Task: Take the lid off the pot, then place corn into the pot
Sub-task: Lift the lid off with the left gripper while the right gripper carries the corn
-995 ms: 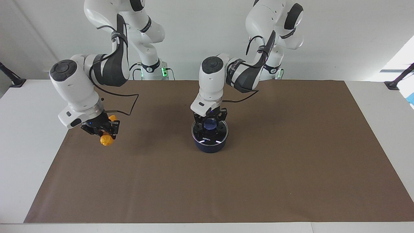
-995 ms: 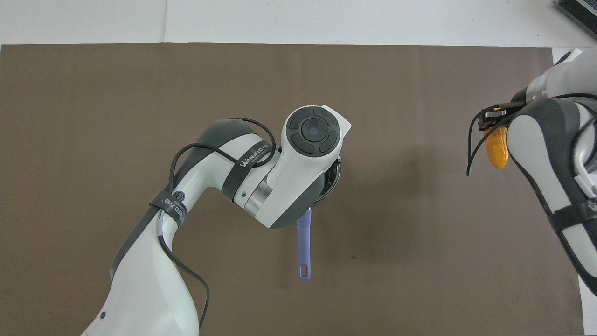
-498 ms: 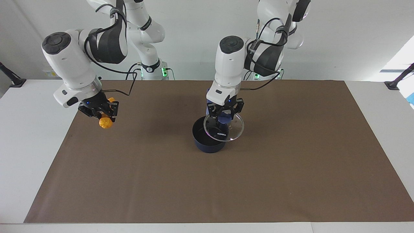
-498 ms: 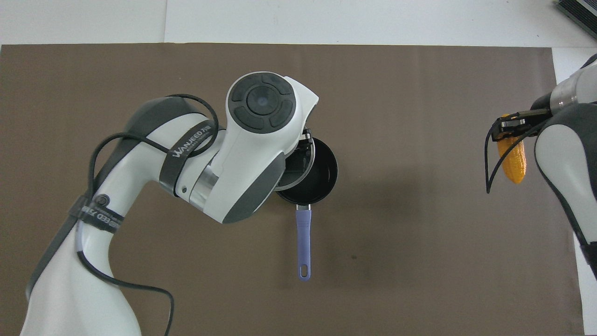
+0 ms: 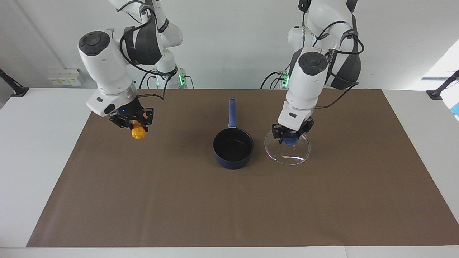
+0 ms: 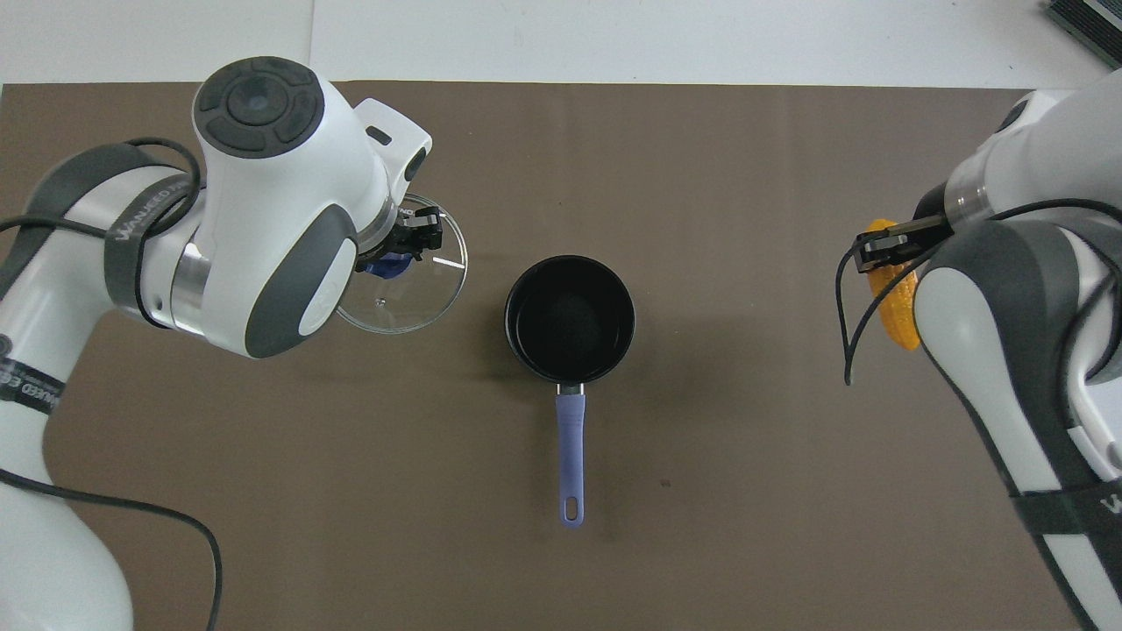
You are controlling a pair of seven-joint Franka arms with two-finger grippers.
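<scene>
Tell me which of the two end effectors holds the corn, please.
The right end effector holds the corn, up over the right arm's end of the brown mat. The left end effector grips the lid by its blue knob.

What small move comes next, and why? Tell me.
Probably carry the corn, clamped in the right gripper over the mat, across until it hangs over the pot. The pot stands open, since the left gripper holds the lid beside it.

Arm shells (image 5: 107, 71): glossy white, dark grey joint caps
Cables (image 5: 342, 34): black, strapped on
Claws (image 5: 131, 120): black, blue light shown
Bases: green lights
</scene>
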